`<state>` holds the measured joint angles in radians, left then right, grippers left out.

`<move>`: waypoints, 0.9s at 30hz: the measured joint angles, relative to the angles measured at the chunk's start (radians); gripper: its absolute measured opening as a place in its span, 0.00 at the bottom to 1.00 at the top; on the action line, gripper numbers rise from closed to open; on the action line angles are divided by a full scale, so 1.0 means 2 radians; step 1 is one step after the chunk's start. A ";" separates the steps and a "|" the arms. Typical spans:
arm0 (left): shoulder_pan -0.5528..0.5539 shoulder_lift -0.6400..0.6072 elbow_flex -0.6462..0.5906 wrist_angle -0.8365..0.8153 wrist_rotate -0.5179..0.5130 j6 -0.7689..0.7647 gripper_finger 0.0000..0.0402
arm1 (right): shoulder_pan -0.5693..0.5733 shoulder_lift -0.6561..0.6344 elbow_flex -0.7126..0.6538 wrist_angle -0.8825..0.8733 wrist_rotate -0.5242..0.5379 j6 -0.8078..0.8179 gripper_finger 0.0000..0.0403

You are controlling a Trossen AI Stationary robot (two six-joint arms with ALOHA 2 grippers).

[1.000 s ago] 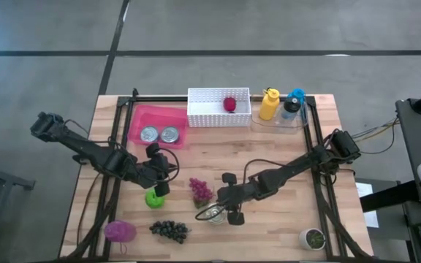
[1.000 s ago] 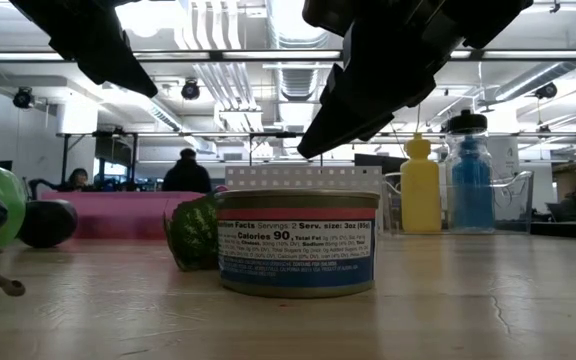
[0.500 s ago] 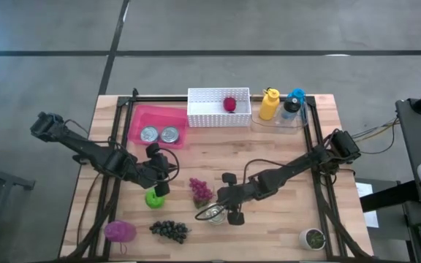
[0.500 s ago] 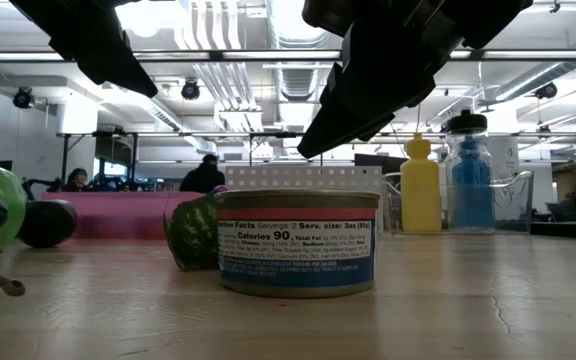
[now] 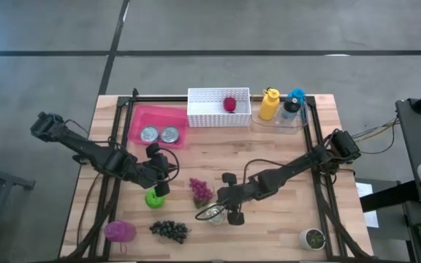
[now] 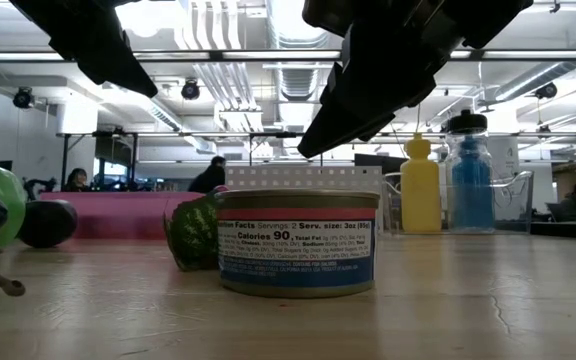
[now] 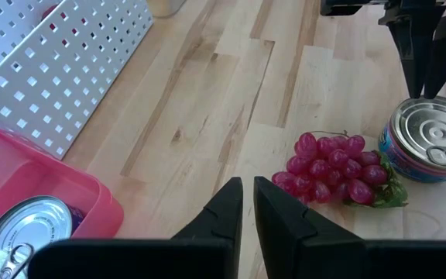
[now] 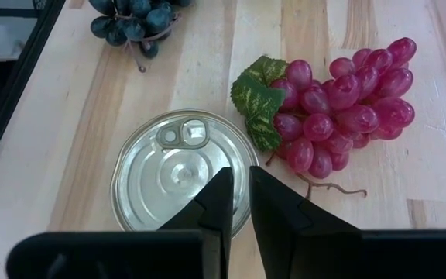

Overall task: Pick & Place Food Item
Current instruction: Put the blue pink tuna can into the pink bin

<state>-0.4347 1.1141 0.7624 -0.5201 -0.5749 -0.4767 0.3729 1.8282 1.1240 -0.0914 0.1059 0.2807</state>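
A tin can with a ring-pull lid [image 8: 178,172] stands upright on the table [image 5: 214,215], its label facing the low view [image 6: 298,245]. My right gripper [image 8: 240,177] hangs just above the can's edge, shut, with air between them in the low view [image 6: 313,140]. Red grapes [image 8: 345,107] lie on the table beside the can [image 5: 200,190]. My left gripper [image 7: 246,190] is shut and hovers over bare wood near a green apple [image 5: 154,198], pointing toward the grapes [image 7: 333,167].
A pink tray [image 5: 139,120] holds two cans at the far left. A white perforated basket [image 5: 203,115] holds a red item. Yellow [image 5: 269,104] and blue [image 5: 293,104] bottles stand in a clear bin. Dark grapes [image 5: 169,230], a purple item [image 5: 120,231] and a small pot [image 5: 313,238] sit near the front edge.
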 joint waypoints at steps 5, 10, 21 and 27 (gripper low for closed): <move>0.000 0.000 0.000 0.000 0.000 0.000 0.10 | 0.000 0.000 -0.001 0.000 0.004 0.013 0.09; 0.000 0.000 0.000 0.000 0.000 0.000 0.10 | -0.001 0.003 -0.009 0.000 0.013 0.019 0.09; 0.000 0.000 0.000 0.000 0.000 0.000 0.10 | -0.003 0.026 -0.018 0.015 0.006 0.019 0.09; 0.000 0.000 0.000 0.000 0.000 0.000 0.10 | -0.004 0.027 -0.017 0.018 0.003 0.020 0.09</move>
<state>-0.4347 1.1145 0.7624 -0.5201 -0.5748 -0.4767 0.3653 1.8832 1.0897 -0.0549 0.1116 0.3217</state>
